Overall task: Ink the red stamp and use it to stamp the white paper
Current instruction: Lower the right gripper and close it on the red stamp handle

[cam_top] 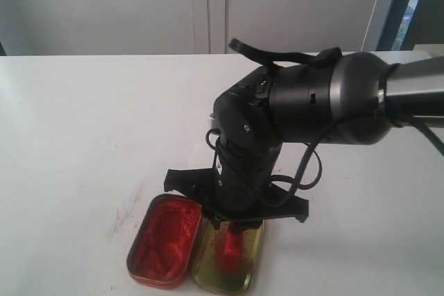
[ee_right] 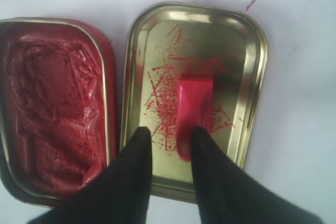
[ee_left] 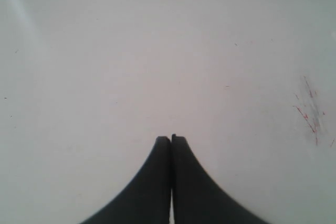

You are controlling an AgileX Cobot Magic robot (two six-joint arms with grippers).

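Observation:
The red stamp (ee_right: 195,103) stands upright in the gold tin lid (ee_right: 252,51), over red smears. My right gripper (ee_right: 170,135) hangs open just above the lid. One finger touches the stamp's top, and the other stands apart with bare lid between them. In the exterior view the stamp (cam_top: 229,244) shows as a red blur under that gripper (cam_top: 232,225). The white paper is almost wholly hidden behind the right arm; only a pale edge (cam_top: 200,149) shows. My left gripper (ee_left: 171,139) is shut and empty over bare tabletop.
The open tin of red ink (ee_right: 52,103) sits right beside the lid, their rims touching. Both sit near the table's front edge (cam_top: 163,240). Red ink scratches mark the tabletop (ee_left: 310,114). The right arm (cam_top: 312,102) reaches in from the right.

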